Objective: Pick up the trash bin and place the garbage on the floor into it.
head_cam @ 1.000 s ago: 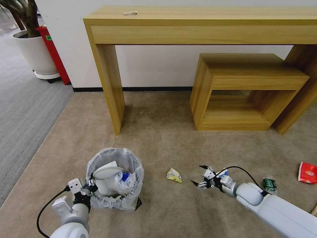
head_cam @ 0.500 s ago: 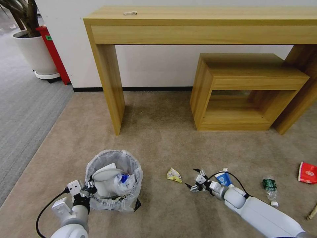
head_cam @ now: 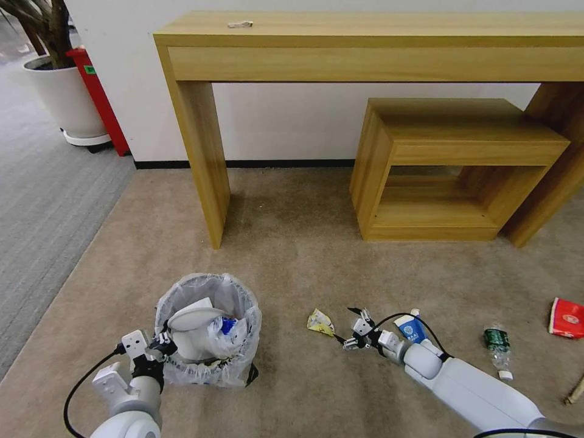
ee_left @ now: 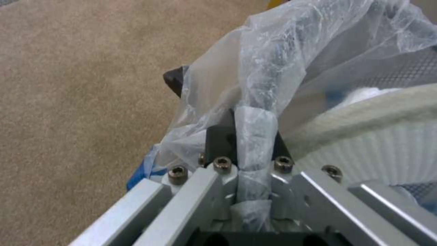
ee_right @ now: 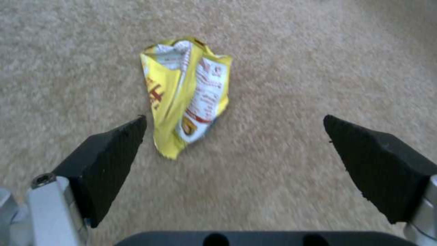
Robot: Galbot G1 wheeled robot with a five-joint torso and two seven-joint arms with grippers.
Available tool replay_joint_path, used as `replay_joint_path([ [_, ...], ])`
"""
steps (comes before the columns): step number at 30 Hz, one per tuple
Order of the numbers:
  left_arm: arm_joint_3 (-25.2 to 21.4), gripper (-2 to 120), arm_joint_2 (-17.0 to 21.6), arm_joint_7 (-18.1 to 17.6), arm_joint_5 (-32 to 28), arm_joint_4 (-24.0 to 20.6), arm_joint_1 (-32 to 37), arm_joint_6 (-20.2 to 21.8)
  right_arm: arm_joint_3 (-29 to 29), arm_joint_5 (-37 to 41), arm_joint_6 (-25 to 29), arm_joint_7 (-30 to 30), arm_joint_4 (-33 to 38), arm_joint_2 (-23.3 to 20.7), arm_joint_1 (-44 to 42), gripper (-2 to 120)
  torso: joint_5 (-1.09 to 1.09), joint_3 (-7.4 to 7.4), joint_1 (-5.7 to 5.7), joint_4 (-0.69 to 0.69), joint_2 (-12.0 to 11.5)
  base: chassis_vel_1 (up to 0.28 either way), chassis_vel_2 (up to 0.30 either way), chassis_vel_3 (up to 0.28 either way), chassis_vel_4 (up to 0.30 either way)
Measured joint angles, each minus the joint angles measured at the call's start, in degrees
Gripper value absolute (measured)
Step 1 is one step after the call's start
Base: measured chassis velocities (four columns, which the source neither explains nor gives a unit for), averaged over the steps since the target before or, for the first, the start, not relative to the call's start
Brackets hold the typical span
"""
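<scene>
In the trash bin, a white slipper

Trash bin: round, grey, whitish liner frilling over rim, standing upright on beige floor, holding a white slipper. Crumpled yellow packet, blue-white carton, green-label bottle, red wrapper lying scattered alongside.

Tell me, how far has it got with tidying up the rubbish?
Partly done. The bin, gripped at its rim by the left gripper, already holds a white slipper. The open right gripper is at a yellow packet. A carton, a bottle and a red wrapper lie on the carpet.
</scene>
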Motion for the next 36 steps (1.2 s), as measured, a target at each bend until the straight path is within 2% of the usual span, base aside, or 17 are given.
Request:
replay_joint_path([
  [12, -0.1, 0, -0.1, 0.0, -0.4, -1.9, 1.1, 0.1, -3.6, 0.1, 1.0, 0.0, -4.7, 4.8, 2.9, 95, 0.0, 0.0, 0.0, 0.0, 0.0, 0.0, 0.0, 0.0, 0.0],
  [24, -0.4, 0, 0.2, -0.2, -1.2, -3.4, 1.8, 0.2, -4.1, -0.9, 2.9, -0.8, -12.1, 12.3, 3.7, 90, -0.01, 0.0, 0.0, 0.0, 0.0, 0.0, 0.0, 0.0, 0.0],
  [36, -0.5, 0, 0.6, -0.4, -1.9, -3.0, 1.1, 0.4, -2.6, -1.2, 3.6, -1.1, -14.0, 13.1, 2.7, 85, 0.02, 0.0, 0.0, 0.01, 0.0, 0.0, 0.0, 0.0, 0.0],
])
